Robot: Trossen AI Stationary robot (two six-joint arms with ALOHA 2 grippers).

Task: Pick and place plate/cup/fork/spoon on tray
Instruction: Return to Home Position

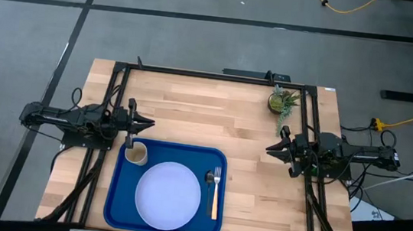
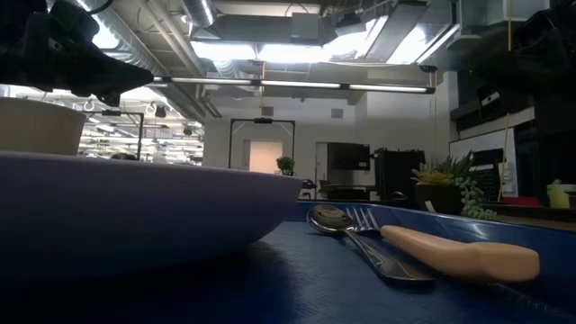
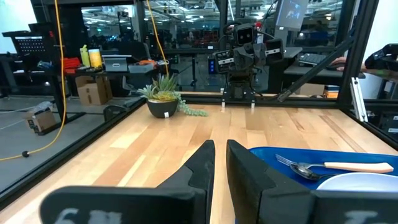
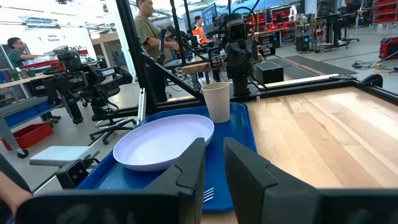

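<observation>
High view coverage places the left gripper (image 1: 148, 123) just off a corner of the blue tray (image 1: 116, 202), beside the tan cup (image 1: 136, 153), and the right gripper (image 1: 271, 147) over bare table (image 1: 192, 106) well to the tray's right, each with fingers drawn almost together and nothing grasped. On the tray the pale plate (image 1: 168, 196) is seen in the middle, and the dark spoon (image 1: 210, 180) is laid between plate and tan-handled fork (image 1: 215, 197). Placing is judged complete and homing in hand, so only parking both arms clear of the tray is called for.
</observation>
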